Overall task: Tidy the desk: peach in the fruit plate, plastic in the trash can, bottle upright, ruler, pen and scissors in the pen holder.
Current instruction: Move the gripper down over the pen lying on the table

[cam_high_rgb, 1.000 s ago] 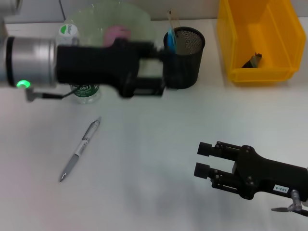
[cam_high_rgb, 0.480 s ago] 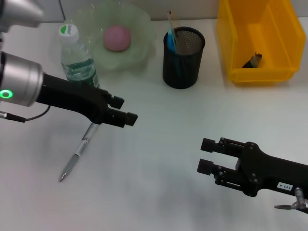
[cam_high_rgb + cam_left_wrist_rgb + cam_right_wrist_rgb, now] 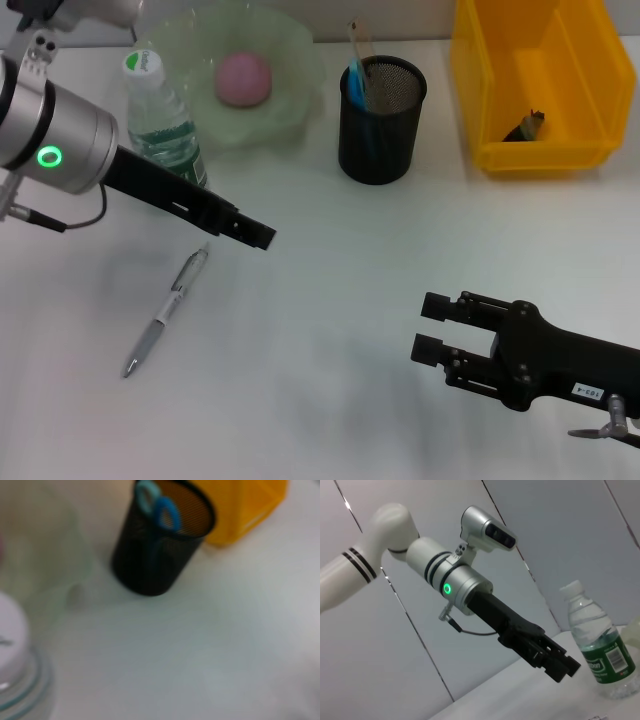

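Observation:
A silver pen lies on the white desk at the front left. My left gripper hovers just right of and above its upper end, open and holding nothing; the right wrist view shows the left gripper beside the bottle. The bottle stands upright. A pink peach rests in the green fruit plate. The black mesh pen holder contains blue-handled scissors and a clear ruler. My right gripper hangs open and unloaded at the front right.
A yellow bin stands at the back right with a dark scrap inside. In the left wrist view the pen holder, the yellow bin and the bottle cap show close by.
My left arm has pulled back from the pen holder to the left and forward, and now sits by the pen's upper end, turned edge-on. The right gripper has barely shifted.

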`<state>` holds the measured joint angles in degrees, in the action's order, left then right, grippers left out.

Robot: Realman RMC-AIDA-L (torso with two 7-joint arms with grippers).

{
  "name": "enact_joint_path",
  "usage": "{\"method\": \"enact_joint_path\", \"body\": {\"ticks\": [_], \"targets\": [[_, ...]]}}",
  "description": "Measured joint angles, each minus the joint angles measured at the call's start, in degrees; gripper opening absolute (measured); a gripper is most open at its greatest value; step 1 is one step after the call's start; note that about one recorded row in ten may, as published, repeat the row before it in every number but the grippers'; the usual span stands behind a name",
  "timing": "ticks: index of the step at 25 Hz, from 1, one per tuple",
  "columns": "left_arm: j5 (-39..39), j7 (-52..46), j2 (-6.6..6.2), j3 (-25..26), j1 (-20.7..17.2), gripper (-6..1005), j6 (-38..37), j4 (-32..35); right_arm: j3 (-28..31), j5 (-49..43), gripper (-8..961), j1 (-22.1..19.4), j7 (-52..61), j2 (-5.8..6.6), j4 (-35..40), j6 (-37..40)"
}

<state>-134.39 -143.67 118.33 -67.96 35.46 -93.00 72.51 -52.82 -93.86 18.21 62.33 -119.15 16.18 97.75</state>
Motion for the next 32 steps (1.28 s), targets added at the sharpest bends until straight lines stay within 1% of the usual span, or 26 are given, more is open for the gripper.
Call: {"method": "enact_joint_path", "body": {"ticks": [1,3,4,5,7,9,10,11,12,17,22,25,26,32], "targets": [[-1.3,-1.5,-0.02,0.0,0.5,634,-0.3,0.4,0.0,0.0,617,0.0,-0.1,0.0,0.0,-0.2],[-7.2,-6.3,-0.04,-0.1,2.7,634,-1.7,0.6,0.0,0.0,617,0.1,-0.2,-0.05,-0.1,-1.1],[-7.2,-6.3,-0.04,-0.1,2.7,634,-1.7,0.6,0.0,0.0,617,0.1,-0.2,-0.05,-0.1,-1.1],[-9.8,-7.7,0.07,-0.3,3.7,634,-2.2,0.1,0.0,0.0,617,0.1,-0.2,-0.08,-0.1,-1.5],[-11.6,-8.8,0.15,-0.7,4.4,634,-2.6,-0.6,0.0,0.0,617,0.1,-0.5,-0.1,-0.1,-1.9],[-13.7,-10.1,0.2,-1.7,5.7,634,-2.6,-2.6,0.0,0.1,617,0.1,-1.2,-0.12,-0.3,-2.5],[-13.7,-10.1,0.2,-1.7,5.7,634,-2.6,-2.6,0.0,0.2,617,0.1,-1.4,-0.11,-0.3,-2.7],[-14.8,-10.5,0.22,-2.0,7.0,633,-2.1,-5.2,0.0,0.2,617,0.2,-1.4,-0.11,-0.3,-3.0],[-14.8,-10.5,0.22,-2.0,7.0,633,-2.1,-5.2,0.0,0.2,617,0.2,-1.4,-0.11,-0.3,-3.0],[-17.3,-10.8,0.31,-2.6,10.1,633,0.4,-11.4,0.5,0.3,617,0.5,-1.6,-0.12,-0.4,-3.9],[-20.1,-11.1,0.42,-2.8,12.6,633,2.6,-15.7,0.9,0.3,617,0.8,-1.6,-0.12,-0.3,-4.4],[-20.6,-11.2,0.42,-2.8,13.3,632,3.6,-17.0,1.3,0.3,617,1.1,-1.6,-0.16,-0.4,-4.8],[-21.8,-11.6,0.43,-2.8,14.0,632,4.9,-18.5,1.3,0.3,617,1.2,-1.6,-0.17,-0.4,-4.8],[-22.9,-11.7,0.49,-3.2,14.8,632,6.4,-21.1,2.0,0.4,617,1.5,-1.6,-0.2,-0.4,-5.3]]}}
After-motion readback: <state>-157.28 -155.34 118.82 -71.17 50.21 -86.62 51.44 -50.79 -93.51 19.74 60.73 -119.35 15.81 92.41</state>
